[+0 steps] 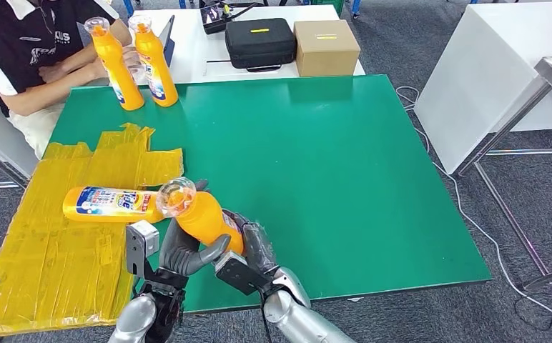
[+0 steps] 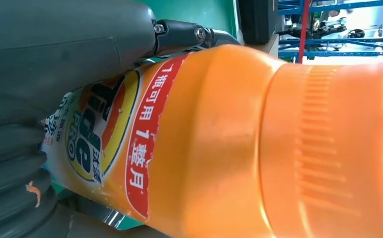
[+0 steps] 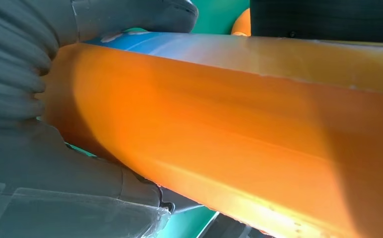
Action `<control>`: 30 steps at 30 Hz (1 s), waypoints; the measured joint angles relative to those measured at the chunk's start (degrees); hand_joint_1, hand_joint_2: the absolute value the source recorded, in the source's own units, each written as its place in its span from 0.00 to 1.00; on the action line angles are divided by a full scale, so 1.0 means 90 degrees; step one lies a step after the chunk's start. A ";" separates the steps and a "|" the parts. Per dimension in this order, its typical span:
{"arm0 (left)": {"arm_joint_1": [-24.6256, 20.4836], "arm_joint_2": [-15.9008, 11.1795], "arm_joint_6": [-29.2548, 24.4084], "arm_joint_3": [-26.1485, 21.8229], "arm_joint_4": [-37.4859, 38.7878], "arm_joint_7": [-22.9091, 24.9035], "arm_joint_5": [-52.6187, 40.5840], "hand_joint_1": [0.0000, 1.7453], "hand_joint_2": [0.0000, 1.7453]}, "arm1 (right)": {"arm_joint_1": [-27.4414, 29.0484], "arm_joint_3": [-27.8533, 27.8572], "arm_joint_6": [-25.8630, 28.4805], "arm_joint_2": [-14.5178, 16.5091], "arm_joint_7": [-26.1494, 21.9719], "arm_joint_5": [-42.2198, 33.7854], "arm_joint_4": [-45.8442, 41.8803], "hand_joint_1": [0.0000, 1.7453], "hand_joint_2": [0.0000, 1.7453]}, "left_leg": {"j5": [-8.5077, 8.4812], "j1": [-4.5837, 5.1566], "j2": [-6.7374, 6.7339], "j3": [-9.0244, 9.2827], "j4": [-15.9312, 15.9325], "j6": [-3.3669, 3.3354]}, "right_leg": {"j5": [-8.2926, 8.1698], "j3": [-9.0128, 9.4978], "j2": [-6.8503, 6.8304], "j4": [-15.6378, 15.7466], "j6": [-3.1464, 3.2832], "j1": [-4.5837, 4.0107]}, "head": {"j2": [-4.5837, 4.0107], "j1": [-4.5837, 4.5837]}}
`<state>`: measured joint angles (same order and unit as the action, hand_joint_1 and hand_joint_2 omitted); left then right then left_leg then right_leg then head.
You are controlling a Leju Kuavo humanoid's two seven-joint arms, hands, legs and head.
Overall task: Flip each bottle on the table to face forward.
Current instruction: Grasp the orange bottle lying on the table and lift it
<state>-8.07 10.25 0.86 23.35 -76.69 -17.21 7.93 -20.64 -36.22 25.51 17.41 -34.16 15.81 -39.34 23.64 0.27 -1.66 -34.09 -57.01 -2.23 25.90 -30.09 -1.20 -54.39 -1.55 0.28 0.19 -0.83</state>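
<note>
An orange bottle (image 1: 200, 214) with a clear cap is lifted off the green table (image 1: 345, 179) near its front edge, tilted with the cap toward the far left. Both hands grip it: my left hand (image 1: 184, 250) from the left, my right hand (image 1: 253, 246) from the right. In the left wrist view the bottle's label (image 2: 110, 134) and orange neck show close up; in the right wrist view its plain orange side (image 3: 229, 129) lies against my hand. Another orange bottle (image 1: 112, 204) lies on its side, label up, on the yellow sheet (image 1: 58, 243). Two more bottles (image 1: 119, 68) (image 1: 155, 64) stand upright at the far left.
A person in a dark shirt (image 1: 30, 50) sits at the table's far left corner, with an arm near the standing bottles. A black case (image 1: 260, 43) and a cardboard box (image 1: 327, 47) sit on a white table behind. A white table (image 1: 488, 78) stands to the right.
</note>
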 joint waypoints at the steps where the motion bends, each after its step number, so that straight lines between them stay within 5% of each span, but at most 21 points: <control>1: -0.0015 0.0000 -0.0013 0.0002 0.0014 0.0003 0.0000 0.94 1.00 | -0.0021 -0.0016 0.0001 0.0009 -0.0001 -0.0053 0.0026 1.00 1.00 | 0.0000 0.0000 0.0000 0.0000 0.0000 0.0000 | 0.0000 0.0000 0.0000 0.0000 0.0000 0.0000 | 0.0001 0.0001; 5: -0.0089 0.0000 -0.0042 0.0027 0.0090 0.0009 0.0013 1.00 1.00 | -0.0079 -0.0103 0.0021 0.0023 0.0000 -0.0291 0.0105 1.00 1.00 | 0.0000 0.0000 0.0000 0.0000 0.0000 0.0000 | 0.0000 -0.0001 0.0000 0.0000 0.0000 0.0000 | -0.0001 0.0000; 15: -0.0360 0.0005 -0.0064 0.0107 0.0325 0.0040 0.0115 0.96 1.00 | -0.0189 -0.0250 0.0289 0.0025 0.0110 -0.0580 0.0194 1.00 1.00 | 0.0000 0.0000 -0.0001 0.0000 -0.0001 0.0000 | 0.0000 -0.0002 0.0001 0.0000 0.0000 0.0000 | -0.0001 0.0000; 16: -0.0392 0.0011 -0.0064 0.0113 0.0351 0.0045 0.0116 0.97 1.00 | -0.0199 -0.0252 0.0317 0.0025 0.0115 -0.0597 0.0200 0.84 1.00 | 0.0000 0.0000 -0.0001 0.0000 -0.0001 0.0000 | 0.0000 -0.0002 0.0001 0.0000 0.0000 0.0000 | -0.0001 0.0000; 19: -0.0505 0.0039 -0.0073 0.0120 0.0435 0.0067 0.0117 1.00 1.00 | -0.0246 -0.0254 0.0352 0.0026 0.0143 -0.0659 0.0206 0.09 1.00 | -0.0001 0.0000 -0.0001 0.0000 -0.0001 0.0000 | -0.0001 -0.0002 0.0001 0.0000 0.0000 0.0000 | -0.0001 0.0001; 20: -0.0543 0.0050 -0.0090 0.0126 0.0460 0.0069 0.0108 1.00 1.00 | -0.0261 -0.0254 0.0350 0.0026 0.0153 -0.0691 0.0206 0.00 1.00 | -0.0001 0.0000 -0.0001 0.0000 -0.0001 0.0000 | -0.0001 -0.0002 0.0001 0.0000 0.0000 0.0000 | -0.0001 0.0001; 30: -0.0670 0.0072 -0.0298 0.0251 0.0500 -0.0018 -0.0012 1.00 1.00 | -0.0244 -0.0250 0.0341 -0.0027 0.0141 -0.0919 0.0083 0.00 1.00 | -0.0001 0.0000 -0.0001 -0.0001 -0.0001 0.0000 | -0.0001 -0.0003 0.0001 0.0000 -0.0001 0.0000 | 0.0000 0.0001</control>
<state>-14.10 10.90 -1.82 25.61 -72.19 -17.37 7.82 -22.83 -38.47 28.57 17.17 -32.89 7.54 -38.59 23.63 0.27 -1.67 -34.10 -57.02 -2.23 25.90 -30.12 -1.19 -54.39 -1.56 0.29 0.19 -0.83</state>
